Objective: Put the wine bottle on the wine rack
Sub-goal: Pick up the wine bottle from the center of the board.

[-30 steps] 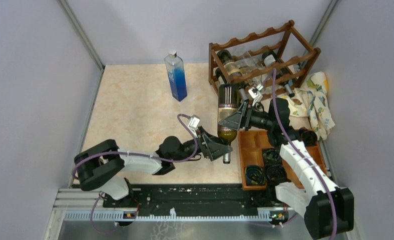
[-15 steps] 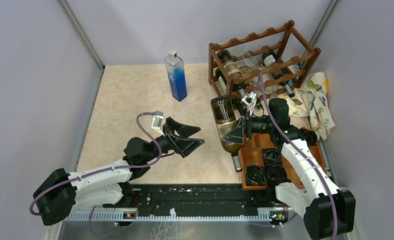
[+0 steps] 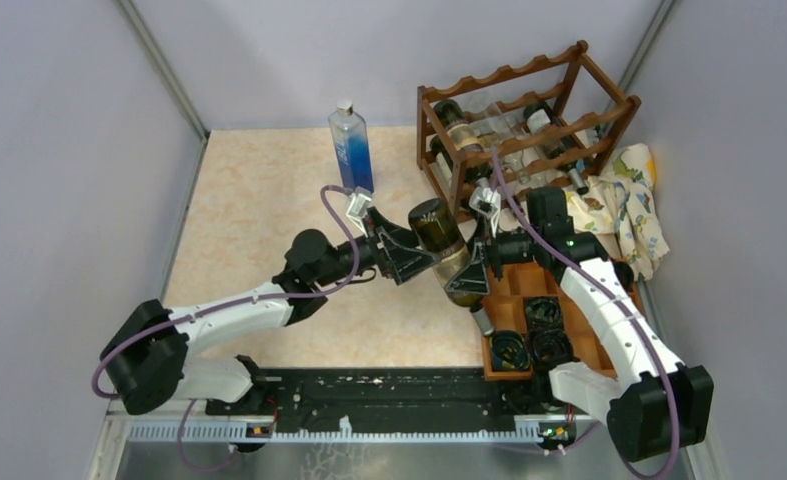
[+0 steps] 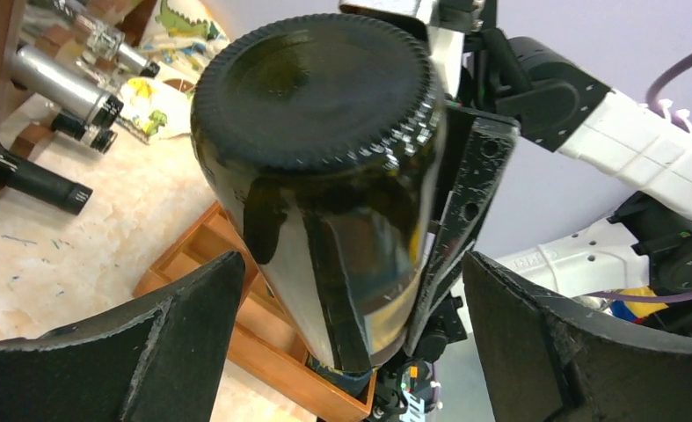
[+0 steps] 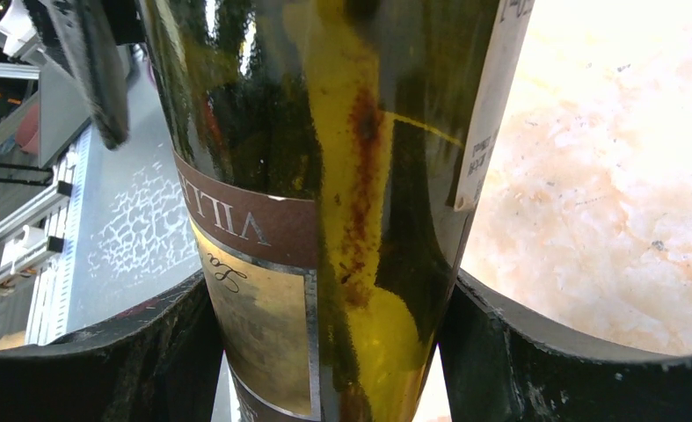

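Green wine bottle in R pincer

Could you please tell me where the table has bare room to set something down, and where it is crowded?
Free: the table between the left wall and the blue bottle, down to the left arm. Crowded: the right side, where the rack, cloth, tray, wine bottle, left hand and right hand sit close together.

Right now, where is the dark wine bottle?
In the top view, right of centre: the wine bottle is held tilted in the right gripper, just in front of the wine rack.
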### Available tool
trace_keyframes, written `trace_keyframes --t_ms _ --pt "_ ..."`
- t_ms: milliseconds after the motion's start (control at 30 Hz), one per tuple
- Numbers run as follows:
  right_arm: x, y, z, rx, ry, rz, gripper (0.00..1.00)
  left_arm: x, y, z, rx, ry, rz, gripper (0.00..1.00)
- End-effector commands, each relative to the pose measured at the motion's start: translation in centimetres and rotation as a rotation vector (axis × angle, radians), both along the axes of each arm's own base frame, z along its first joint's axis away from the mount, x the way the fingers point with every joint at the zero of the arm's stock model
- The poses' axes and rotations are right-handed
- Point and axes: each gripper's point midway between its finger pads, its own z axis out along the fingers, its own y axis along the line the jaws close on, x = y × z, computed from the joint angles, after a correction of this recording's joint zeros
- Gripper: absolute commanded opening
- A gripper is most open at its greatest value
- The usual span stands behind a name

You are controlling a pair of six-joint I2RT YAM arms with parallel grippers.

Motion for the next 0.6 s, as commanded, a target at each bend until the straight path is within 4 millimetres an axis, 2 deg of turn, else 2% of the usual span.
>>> trace_keyframes --t_ms 0,100,200,367,400,433,467,500,567 --pt "-0.3 0.7 3.1 0.057 -0.136 0.080 0.04 0.2 -1.1 1.4 -0.053 -0.015 -0.042 0.99" --pt "-0.4 0.8 2.7 0.041 -0.136 0.089 0.04 0.4 -1.8 2.0 -0.090 -0.028 -0.048 0.98" --pt "-0.6 0.9 2.4 0.024 -0.132 0.097 0.04 0.6 -2.6 2.2 -0.096 -0.039 -0.059 0.94" --pt "-0.5 0.7 2.2 -0.002 -0.137 0.098 0.06 0.4 -3.0 2.1 -0.117 -0.035 -0.086 0.81" --pt "-0.5 0.7 2.1 -0.005 -0.136 0.098 0.06 0.3 -3.0 2.1 -0.123 -0.034 -0.092 0.76" --pt "-0.5 0.7 2.1 -0.005 -0.135 0.099 0.07 0.2 -3.0 2.2 -0.130 -0.037 -0.099 0.68" --pt "-0.5 0.7 2.1 -0.004 -0.134 0.099 0.09 0.1 -3.0 2.3 -0.140 -0.038 -0.103 0.52" --pt "-0.5 0.7 2.2 -0.002 -0.131 0.099 0.12 0.0 -2.8 2.5 -0.155 -0.036 -0.100 0.31" --pt "-0.7 0.8 2.4 0.005 -0.128 0.101 0.24 0.0 -2.2 2.9 -0.196 -0.027 -0.080 0.08"
